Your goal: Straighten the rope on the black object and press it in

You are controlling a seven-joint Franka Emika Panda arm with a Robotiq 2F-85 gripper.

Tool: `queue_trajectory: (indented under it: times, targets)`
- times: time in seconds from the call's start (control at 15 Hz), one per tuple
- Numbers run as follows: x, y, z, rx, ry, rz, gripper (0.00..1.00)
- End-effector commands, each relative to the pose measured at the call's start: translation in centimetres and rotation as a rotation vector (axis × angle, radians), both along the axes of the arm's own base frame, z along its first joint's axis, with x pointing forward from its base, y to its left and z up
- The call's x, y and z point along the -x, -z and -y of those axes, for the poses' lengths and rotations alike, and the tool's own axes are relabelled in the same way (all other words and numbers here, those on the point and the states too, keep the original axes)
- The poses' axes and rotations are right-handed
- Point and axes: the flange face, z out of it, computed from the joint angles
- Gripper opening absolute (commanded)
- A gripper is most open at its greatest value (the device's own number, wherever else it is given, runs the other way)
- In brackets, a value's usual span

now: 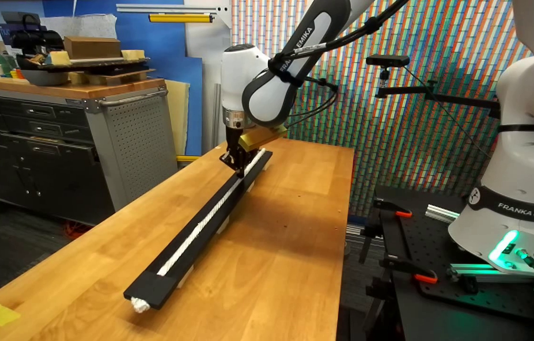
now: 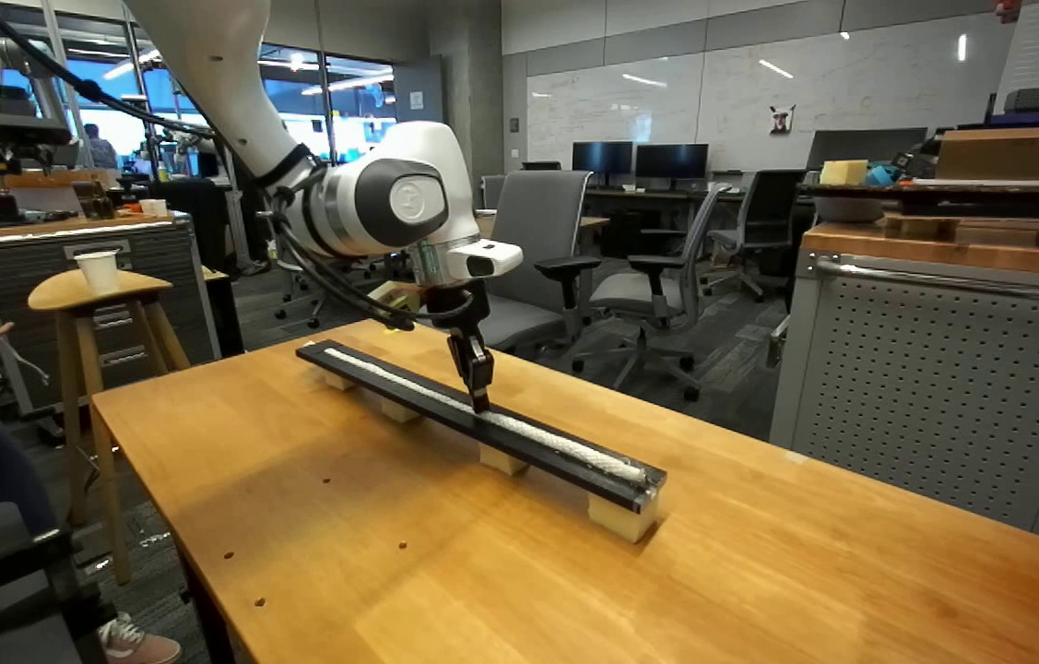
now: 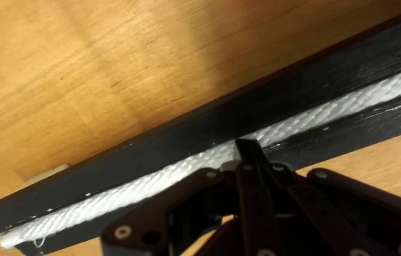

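Rope of white braided fibre [image 3: 143, 186] lies straight along the middle of a long, narrow black bar [image 3: 186, 137], stretching on both sides of the black two-fingered tool [image 2: 479, 406]. Its fingers stand closed together, the tip touching the rope directly below. Pale rectangular blocks [image 2: 620, 519] prop the bar above the brown wooden bench [image 2: 482, 590].

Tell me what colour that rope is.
The rope is white, clearest in the wrist view.

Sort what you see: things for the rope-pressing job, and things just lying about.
For the job:
white rope
black bar
gripper
pale blocks under the bar

Just lying about:
white cup on the stool
brown box
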Motion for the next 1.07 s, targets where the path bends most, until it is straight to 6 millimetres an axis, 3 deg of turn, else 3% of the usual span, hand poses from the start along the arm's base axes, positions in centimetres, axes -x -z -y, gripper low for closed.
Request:
queue_trajectory:
  times: [0.0, 0.67, 1.0]
  targets:
    - [0.4, -0.9, 1.1, 0.001, 0.016, 0.024, 0.00]
    - [-0.1, 2.2, 1.6, 0.005, 0.023, -0.049, 0.00]
    - [-0.1, 1.2, 1.7, 0.010, 0.026, -0.033, 0.00]
